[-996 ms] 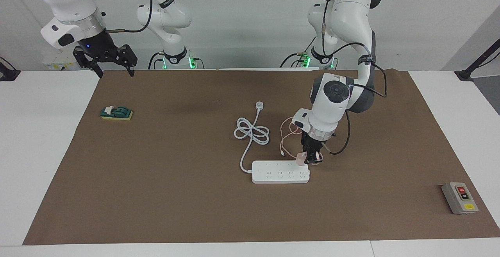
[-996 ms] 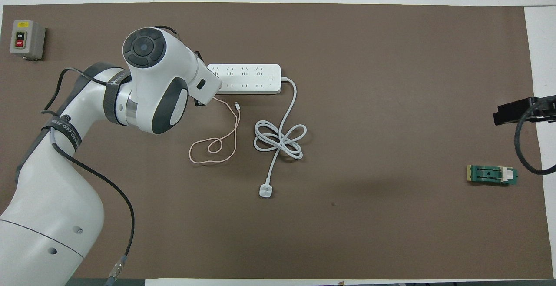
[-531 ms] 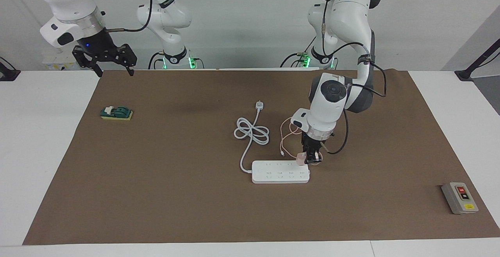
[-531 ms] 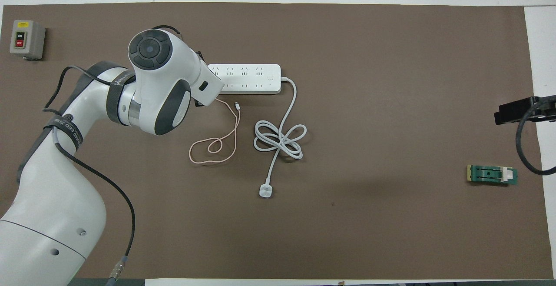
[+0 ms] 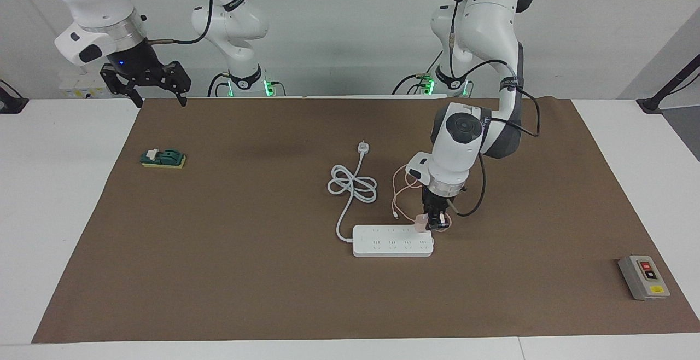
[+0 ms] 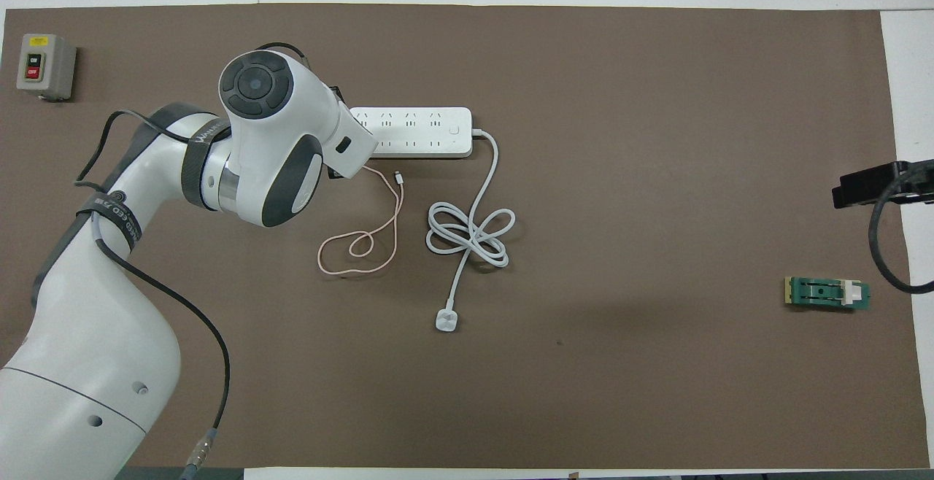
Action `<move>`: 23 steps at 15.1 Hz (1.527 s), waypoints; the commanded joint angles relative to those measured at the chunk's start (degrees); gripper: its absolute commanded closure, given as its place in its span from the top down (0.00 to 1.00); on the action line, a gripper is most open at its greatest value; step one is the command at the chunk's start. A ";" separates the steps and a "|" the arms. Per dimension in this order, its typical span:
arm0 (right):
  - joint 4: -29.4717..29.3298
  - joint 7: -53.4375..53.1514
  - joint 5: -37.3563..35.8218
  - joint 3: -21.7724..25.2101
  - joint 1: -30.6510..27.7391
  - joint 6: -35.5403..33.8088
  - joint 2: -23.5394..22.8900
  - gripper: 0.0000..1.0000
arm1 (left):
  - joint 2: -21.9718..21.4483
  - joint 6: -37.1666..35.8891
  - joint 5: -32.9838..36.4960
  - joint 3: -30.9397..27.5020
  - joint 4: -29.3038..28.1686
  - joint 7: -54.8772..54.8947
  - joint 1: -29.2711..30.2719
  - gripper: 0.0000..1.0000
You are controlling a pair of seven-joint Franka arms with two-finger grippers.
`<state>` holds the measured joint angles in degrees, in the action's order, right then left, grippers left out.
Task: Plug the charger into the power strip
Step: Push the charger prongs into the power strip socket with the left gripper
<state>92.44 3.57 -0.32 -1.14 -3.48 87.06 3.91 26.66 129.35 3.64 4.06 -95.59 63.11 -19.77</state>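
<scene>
Your left gripper grips the charger over the power strip; crooked prongs could miss the holes; your right gripper waits, spread wide.

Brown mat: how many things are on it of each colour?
White: 1, the power strip with its cord.
Pink: 1, the charger, held by the left gripper.
Green: 1, a small block.
Grey: 1, a button box.
Total: 4.

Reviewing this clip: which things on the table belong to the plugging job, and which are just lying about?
In the job:
- charger, held by the left gripper
- power strip

Lying about:
- grey button box
- green block

The right gripper waits, open.
</scene>
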 commanded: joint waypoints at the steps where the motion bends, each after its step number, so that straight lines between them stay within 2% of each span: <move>1: 0.02 1.53 0.94 -0.35 -1.18 -0.48 0.57 1.00 | 2.78 2.31 -1.17 -0.54 -0.39 -1.15 0.26 0.00; 3: 0.02 1.53 0.94 -0.35 -1.18 -0.48 0.57 1.00 | 3.04 2.23 -3.46 -0.63 -0.22 -0.80 0.95 0.00; 9: 0.02 1.44 0.94 -0.35 -1.18 -0.48 0.66 1.00 | 4.19 -0.50 -2.76 -0.46 1.10 -0.27 1.40 0.00; 16: 0.02 1.79 0.94 0.35 -1.18 -0.66 0.66 1.00 | 8.05 -5.42 -2.41 -0.46 7.08 -0.27 1.13 0.00; 23: 0.02 1.70 0.94 0.35 -1.18 -0.48 0.66 1.00 | 9.46 -7.35 -2.33 -0.54 10.76 -0.71 -0.53 0.00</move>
<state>92.39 3.59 -0.32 -0.39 -3.53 87.06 3.94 30.39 121.18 0.66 3.76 -88.38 63.20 -19.13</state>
